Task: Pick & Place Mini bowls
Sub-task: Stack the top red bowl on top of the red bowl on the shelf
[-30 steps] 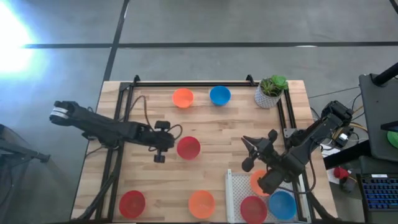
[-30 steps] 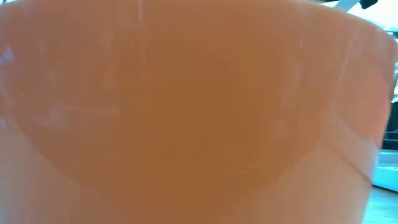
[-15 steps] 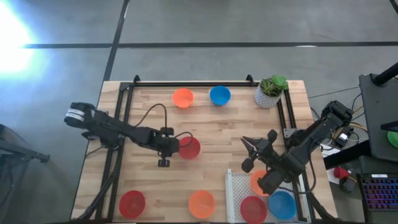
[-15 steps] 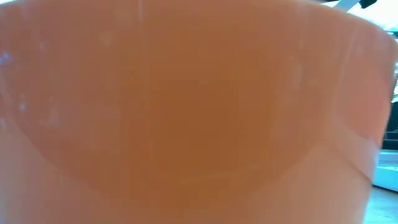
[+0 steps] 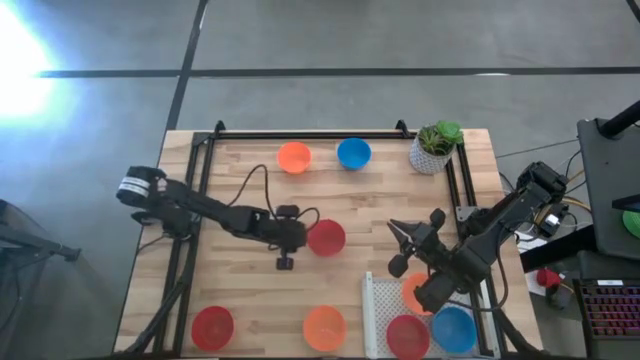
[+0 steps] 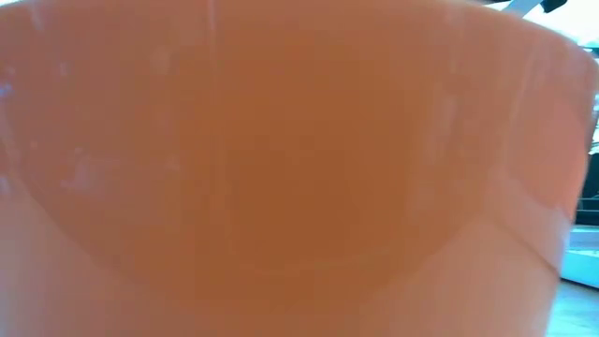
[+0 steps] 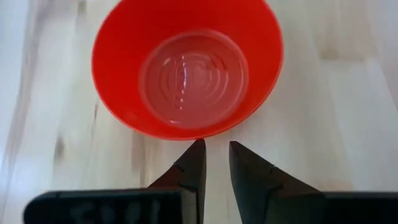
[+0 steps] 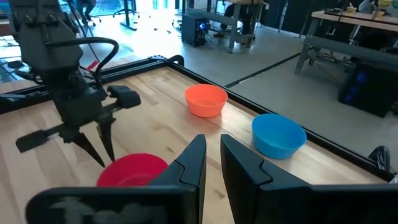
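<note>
Left claw: the left claw (image 5: 300, 238) is out over the middle of the desk, fingers (image 7: 194, 167) drawn close with a narrow gap between the tips, gripping nothing; the tips sit just short of a bowl's rim.
Nearest bowl: a red mini bowl (image 5: 326, 238) stands upright on the wood, directly ahead of the left claw; whether the tips touch its wall is hard to say from the wrist view (image 7: 186, 65).
Right claw: the right claw (image 5: 407, 237) waits over the desk's right part, fingers (image 8: 193, 163) nearly together and empty, pointing toward the middle.
Far bowls: an orange mini bowl (image 5: 294, 157) and a blue mini bowl (image 5: 353, 153) stand side by side, apart, near the far edge.
Near bowls: a second red bowl (image 5: 212, 325) and a second orange bowl (image 5: 324, 326) sit along the near edge; the low view is filled by an orange wall (image 6: 299, 168), probably this bowl.
Rack: a white rack (image 5: 378, 312) at the near right corner holds three bowls, orange (image 5: 412, 294), red (image 5: 406, 335) and blue (image 5: 454, 330).
Plant: a white pot with a green plant (image 5: 434, 146) stands at the far right corner.
Desk: pale wooden desk (image 5: 240, 290) with a black frame.
</note>
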Robot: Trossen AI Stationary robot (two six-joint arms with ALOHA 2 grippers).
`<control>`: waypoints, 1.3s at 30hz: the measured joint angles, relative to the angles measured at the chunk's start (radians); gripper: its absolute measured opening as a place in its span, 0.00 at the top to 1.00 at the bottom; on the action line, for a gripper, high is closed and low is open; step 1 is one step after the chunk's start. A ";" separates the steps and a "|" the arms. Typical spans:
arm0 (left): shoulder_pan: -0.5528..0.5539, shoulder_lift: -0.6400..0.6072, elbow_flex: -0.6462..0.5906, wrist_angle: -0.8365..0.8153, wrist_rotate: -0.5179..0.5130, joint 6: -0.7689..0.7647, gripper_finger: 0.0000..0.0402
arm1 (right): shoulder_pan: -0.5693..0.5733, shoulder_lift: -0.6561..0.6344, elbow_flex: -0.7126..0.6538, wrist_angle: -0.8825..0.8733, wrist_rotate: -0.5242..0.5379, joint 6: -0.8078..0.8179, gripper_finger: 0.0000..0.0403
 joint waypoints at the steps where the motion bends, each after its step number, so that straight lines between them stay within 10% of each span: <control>1: 0.004 0.016 0.001 0.037 0.000 0.007 0.84 | 0.000 0.000 0.000 0.000 0.000 -0.002 0.88; 15: 0.023 0.130 0.138 0.125 0.000 0.056 0.84 | 0.000 0.000 0.000 0.003 -0.001 -0.014 0.88; 39: -0.071 -0.265 0.110 -0.030 -0.165 0.111 0.84 | -0.020 0.000 -0.002 0.024 -0.119 0.035 0.88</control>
